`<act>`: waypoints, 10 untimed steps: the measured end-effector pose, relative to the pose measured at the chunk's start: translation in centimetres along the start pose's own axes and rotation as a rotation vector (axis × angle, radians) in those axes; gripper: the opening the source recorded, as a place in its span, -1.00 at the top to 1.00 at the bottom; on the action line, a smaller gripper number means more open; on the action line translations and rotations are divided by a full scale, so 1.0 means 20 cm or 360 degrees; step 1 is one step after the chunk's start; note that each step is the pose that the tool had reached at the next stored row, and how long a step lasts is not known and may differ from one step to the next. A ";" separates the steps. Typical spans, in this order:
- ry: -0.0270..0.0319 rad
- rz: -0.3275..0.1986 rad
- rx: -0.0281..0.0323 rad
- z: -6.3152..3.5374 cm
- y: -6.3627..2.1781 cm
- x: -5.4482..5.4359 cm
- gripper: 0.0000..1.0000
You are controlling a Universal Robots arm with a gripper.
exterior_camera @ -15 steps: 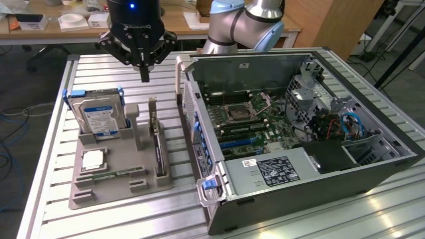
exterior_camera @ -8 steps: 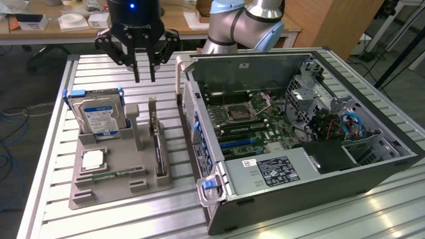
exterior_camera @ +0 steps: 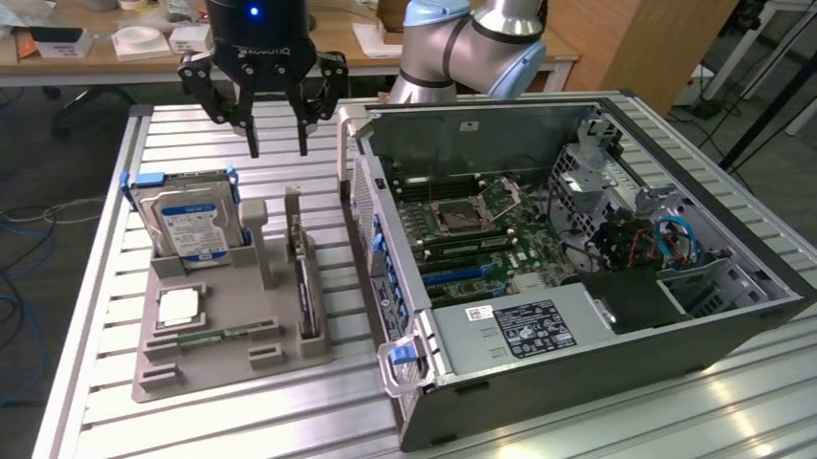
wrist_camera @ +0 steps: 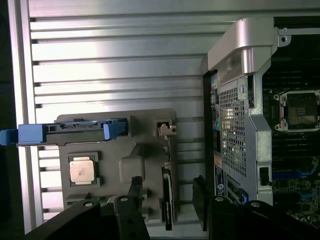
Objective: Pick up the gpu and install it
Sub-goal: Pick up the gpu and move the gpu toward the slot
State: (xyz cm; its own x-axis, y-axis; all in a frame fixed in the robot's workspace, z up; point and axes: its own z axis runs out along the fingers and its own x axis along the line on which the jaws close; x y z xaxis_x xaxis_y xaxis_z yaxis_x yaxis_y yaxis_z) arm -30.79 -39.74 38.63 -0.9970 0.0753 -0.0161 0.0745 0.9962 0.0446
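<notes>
The gpu [exterior_camera: 302,282] is a thin dark card standing on its long edge in a slot of the grey holder tray [exterior_camera: 287,359], with its silver bracket end pointing toward the far side of the table. My gripper [exterior_camera: 278,151] hangs above the tray, over the gpu, open, with nothing between its fingers. In the wrist view the gpu [wrist_camera: 168,212] lies roughly between the two black fingers [wrist_camera: 135,186], and its bracket [wrist_camera: 165,129] sits at the tray's edge.
An open computer case [exterior_camera: 715,330] lies on the exterior view's right with its motherboard [exterior_camera: 492,229] exposed. The tray also holds a silver hard drive [exterior_camera: 191,225] in a blue caddy, a CPU [exterior_camera: 179,304] and a green memory stick [exterior_camera: 220,335]. The table is slatted aluminium [exterior_camera: 191,134].
</notes>
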 end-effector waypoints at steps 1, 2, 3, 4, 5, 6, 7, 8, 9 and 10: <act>0.00000 0.0000 0.00000 0.000 0.000 0.00 -0.06; 0.00000 0.0000 0.00000 0.000 0.000 0.00 -0.06; 0.00000 0.0000 0.00000 0.000 0.000 0.00 -0.06; 0.00000 0.0000 0.00000 0.000 0.000 0.00 -0.06; 0.00001 0.0000 0.00001 0.000 0.000 0.00 -0.06; 0.00000 0.0000 0.00000 0.000 -0.001 0.00 -0.06; -0.00001 0.0000 -0.00001 0.000 -0.002 0.00 -0.06; 0.00001 0.0000 0.00000 0.000 -0.005 0.00 -0.06; 0.00000 0.0000 -0.00001 0.000 -0.007 0.00 -0.06; 0.00000 0.0000 0.00000 0.001 -0.008 0.00 -0.06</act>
State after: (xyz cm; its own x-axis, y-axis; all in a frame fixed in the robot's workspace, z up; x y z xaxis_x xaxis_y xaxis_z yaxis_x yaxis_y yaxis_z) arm -30.79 -39.91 38.61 -0.9970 0.0753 -0.0161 0.0745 0.9962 0.0445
